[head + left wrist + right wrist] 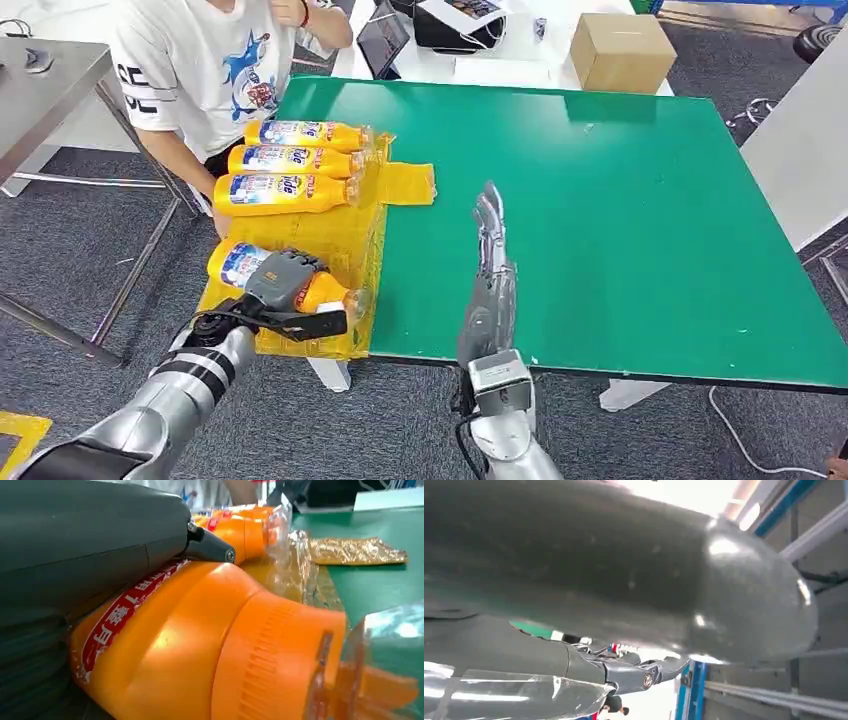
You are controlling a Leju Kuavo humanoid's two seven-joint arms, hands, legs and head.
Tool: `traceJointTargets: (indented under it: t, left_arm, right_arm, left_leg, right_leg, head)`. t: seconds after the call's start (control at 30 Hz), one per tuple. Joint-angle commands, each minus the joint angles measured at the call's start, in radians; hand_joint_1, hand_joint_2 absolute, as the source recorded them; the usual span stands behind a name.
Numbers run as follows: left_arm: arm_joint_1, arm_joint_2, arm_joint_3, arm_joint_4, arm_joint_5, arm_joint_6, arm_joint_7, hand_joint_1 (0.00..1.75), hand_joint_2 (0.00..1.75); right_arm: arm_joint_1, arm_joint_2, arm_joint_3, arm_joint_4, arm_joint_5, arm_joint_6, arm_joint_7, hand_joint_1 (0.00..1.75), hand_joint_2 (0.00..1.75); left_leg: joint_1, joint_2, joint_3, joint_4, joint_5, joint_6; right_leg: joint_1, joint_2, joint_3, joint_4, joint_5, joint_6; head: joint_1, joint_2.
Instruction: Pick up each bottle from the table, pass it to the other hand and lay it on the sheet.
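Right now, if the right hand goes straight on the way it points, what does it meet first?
The right hand points across the bare green table. The way looks free up to the far edge, though its height above the surface is unclear.

Four orange bottles lie on the yellow sheet [400,184]: three side by side at the far end, namely the first bottle [305,134], the second bottle [290,160] and the third bottle [283,193], and a fourth bottle [240,265] near the front edge (this one under the left hand [283,283]). One sheet. One green table [620,220]. Two robot hands, the left and the right hand [488,262]. One cardboard box [620,50] beyond the table. One person [215,60] sits beside it.
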Motion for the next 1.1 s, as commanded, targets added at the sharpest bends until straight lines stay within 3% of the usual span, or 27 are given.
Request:
traceJointTargets:
  t: [0.03,0.07,0.2,0.23,0.57,0.83,0.9,0.97,1.0,1.03,1.07,1.1]
  left_arm:
    - [-0.034,0.015,0.041,0.124,0.034,-0.14,-0.005,0.77,1.75]
    - [-0.036,0.014,0.046,0.127,0.043,-0.169,-0.006,0.07,1.75]
    - [-0.037,0.01,0.065,0.128,0.069,-0.202,-0.013,0.0,1.75]
    - [-0.036,0.008,0.079,0.125,0.097,-0.251,-0.023,0.0,0.0]
    - [-0.011,0.07,0.006,0.13,0.135,-0.447,-0.097,0.0,0.0]
    - [-0.009,0.092,0.005,0.12,0.188,-0.519,-0.143,0.0,0.0]
    - [0.015,0.081,0.048,0.084,0.247,-0.476,-0.178,0.0,0.0]
    - [0.065,-0.025,0.214,-0.04,0.409,-0.211,-0.245,0.0,0.0]
    - [0.074,-0.059,0.236,-0.082,0.431,-0.16,-0.25,0.0,0.0]
    - [0.122,-0.111,0.302,-0.255,0.528,0.028,-0.275,0.0,0.0]
    - [0.17,-0.126,0.278,-0.421,0.604,0.164,-0.275,0.0,0.0]
    - [0.163,-0.123,0.278,-0.414,0.607,0.164,-0.275,0.0,0.0]
  right_arm:
    - [-0.027,-0.015,0.018,0.144,0.006,0.039,0.011,0.0,0.0]
    - [-0.028,-0.014,0.016,0.151,0.006,0.042,0.011,0.0,0.0]
    - [-0.03,-0.012,0.014,0.158,0.004,0.047,0.01,0.0,0.0]
    - [-0.03,-0.008,0.007,0.166,0.001,0.053,0.01,0.0,0.0]
    - [-0.05,0.004,-0.016,0.236,-0.026,0.103,-0.001,0.0,0.0]
    - [-0.055,0.008,-0.021,0.253,-0.031,0.109,-0.005,0.0,0.0]
    - [-0.048,0.005,-0.022,0.255,-0.029,0.109,-0.007,0.0,0.0]
    - [-0.035,0.011,-0.025,0.249,-0.02,0.101,-0.007,0.0,0.0]
    - [-0.033,0.014,-0.02,0.247,-0.014,0.097,-0.004,0.0,0.0]
    - [-0.032,0.017,-0.013,0.25,-0.001,0.091,0.009,0.0,0.0]
    - [-0.033,0.023,0.002,0.259,0.015,0.078,0.022,0.0,0.0]
    - [-0.033,0.027,0.007,0.264,0.018,0.073,0.024,0.0,0.0]
  left_leg:
    - [0.001,0.002,0.007,-0.002,-0.002,-0.002]
    - [0.001,0.002,0.006,-0.002,-0.002,-0.001]
    - [0.001,0.003,0.007,-0.002,-0.001,-0.001]
    - [0.001,0.003,0.008,-0.002,-0.002,-0.002]
    - [0.0,-0.002,0.01,-0.002,-0.001,-0.001]
    - [0.0,-0.001,0.015,-0.003,-0.001,-0.001]
    - [0.0,0.0,0.017,-0.004,-0.001,-0.002]
    - [0.0,-0.002,0.017,-0.003,-0.001,-0.001]
    - [0.001,-0.001,0.018,-0.004,-0.001,-0.002]
    - [0.0,-0.005,0.016,-0.003,0.0,-0.001]
    - [0.001,-0.005,0.014,-0.001,0.0,-0.001]
    - [0.001,-0.004,0.013,-0.001,-0.001,-0.001]
  right_leg:
    - [0.001,0.003,0.006,-0.002,-0.001,-0.002]
    - [0.001,0.003,0.005,-0.002,-0.001,-0.002]
    - [0.001,0.004,0.006,-0.002,0.0,-0.001]
    - [0.001,0.005,0.007,-0.002,-0.001,-0.002]
    - [0.0,0.0,0.01,-0.002,-0.001,-0.002]
    - [0.0,0.001,0.016,-0.002,0.0,-0.002]
    - [0.0,0.002,0.017,-0.003,0.0,-0.002]
    - [0.0,0.0,0.017,-0.002,-0.001,-0.001]
    - [0.0,0.001,0.018,-0.003,-0.001,-0.002]
    - [0.0,-0.004,0.017,-0.002,-0.001,-0.001]
    - [0.0,-0.005,0.014,-0.001,-0.001,-0.001]
    - [0.001,-0.004,0.013,-0.001,-0.002,-0.002]
  head:
    - [0.0,0.0]
    - [0.0,0.0]
    - [0.0,0.0]
    - [0.0,0.0]
    - [0.0,0.0]
    - [0.0,0.0]
    - [0.0,0.0]
    - [0.0,0.0]
    - [0.0,0.0]
    - [0.0,0.0]
    - [0.0,0.0]
    - [0.0,0.0]
